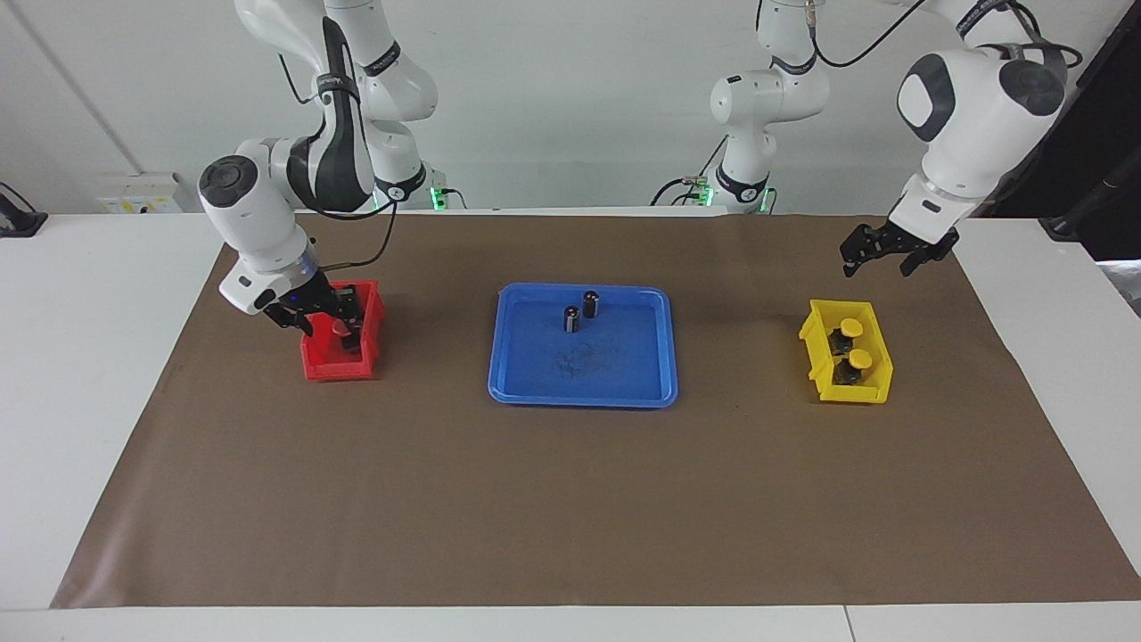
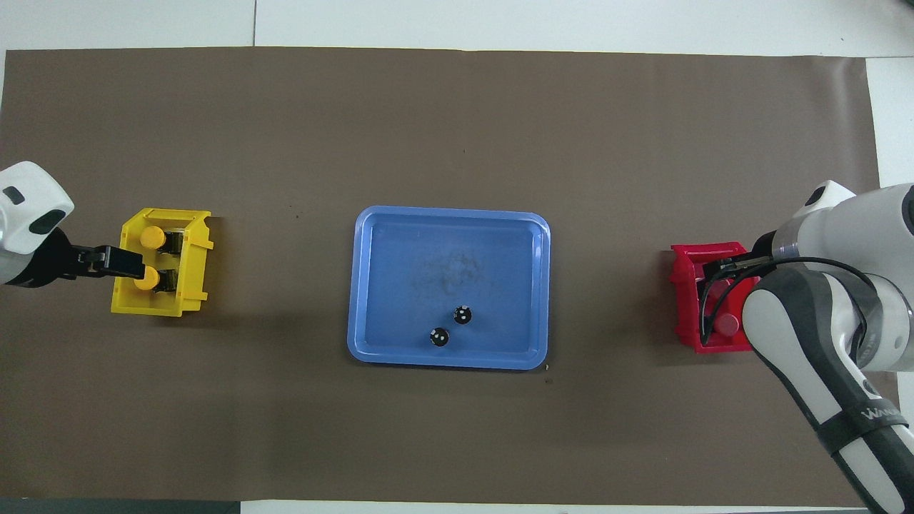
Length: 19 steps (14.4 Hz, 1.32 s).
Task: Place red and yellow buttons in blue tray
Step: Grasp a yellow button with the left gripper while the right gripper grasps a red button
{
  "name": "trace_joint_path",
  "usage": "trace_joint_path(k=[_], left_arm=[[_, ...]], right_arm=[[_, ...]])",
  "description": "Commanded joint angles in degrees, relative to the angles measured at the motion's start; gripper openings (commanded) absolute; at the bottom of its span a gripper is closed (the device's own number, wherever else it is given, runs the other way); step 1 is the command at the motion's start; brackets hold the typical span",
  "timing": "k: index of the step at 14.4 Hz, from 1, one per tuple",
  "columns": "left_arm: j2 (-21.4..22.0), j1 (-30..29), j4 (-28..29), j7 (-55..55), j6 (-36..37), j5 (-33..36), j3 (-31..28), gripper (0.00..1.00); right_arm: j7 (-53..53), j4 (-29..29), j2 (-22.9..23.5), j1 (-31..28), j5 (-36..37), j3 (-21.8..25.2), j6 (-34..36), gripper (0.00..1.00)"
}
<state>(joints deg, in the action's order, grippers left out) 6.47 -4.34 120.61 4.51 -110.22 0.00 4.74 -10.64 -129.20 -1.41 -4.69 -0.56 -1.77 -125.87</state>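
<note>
Two red buttons sit in a small red bin; one red cap shows, and in the overhead view one shows beside the arm. My right gripper is down inside this bin at the red buttons; its grip is hidden. Two yellow buttons sit in a yellow bin. My left gripper hangs open in the air over that bin's edge, holding nothing. The blue tray lies mid-table between the bins.
Two small dark cylinders stand in the tray at its end nearer the robots. A brown mat covers the table; white table edges flank it.
</note>
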Motion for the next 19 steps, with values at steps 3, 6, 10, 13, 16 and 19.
trace_joint_path(k=[3, 6, 10, 13, 16, 19], left_arm=[[-4.5, -1.5, 5.1, 0.1, -10.4, -0.3, 0.0, 0.87], [-5.9, -2.5, 5.1, 0.0, -12.9, -0.3, 0.0, 0.78], [-6.3, -2.4, 5.4, -0.6, -13.9, -0.3, 0.1, 0.73], [-5.6, -2.4, 7.4, -0.7, -14.1, -0.3, 0.1, 0.73], [-5.1, -2.2, 9.5, -1.2, -16.1, -0.3, 0.1, 0.75], [-5.8, -1.6, 9.4, -3.0, -16.9, -0.3, 0.1, 0.75]], right_arm=[[-1.6, -2.6, -1.0, -0.2, -0.9, -0.2, -2.6, 0.67], [-1.6, -2.9, -1.0, -0.1, -0.9, -0.2, -3.1, 0.66], [-1.7, -4.2, -1.4, -0.1, -0.9, -0.2, -3.4, 0.61], [-1.8, -5.1, -1.6, -0.1, -0.9, -0.2, -3.8, 0.61], [-1.8, -5.7, -1.7, -0.1, -0.9, -0.2, -4.3, 0.59], [-1.8, -5.7, -1.7, -0.1, -0.9, -0.2, -4.4, 0.48]])
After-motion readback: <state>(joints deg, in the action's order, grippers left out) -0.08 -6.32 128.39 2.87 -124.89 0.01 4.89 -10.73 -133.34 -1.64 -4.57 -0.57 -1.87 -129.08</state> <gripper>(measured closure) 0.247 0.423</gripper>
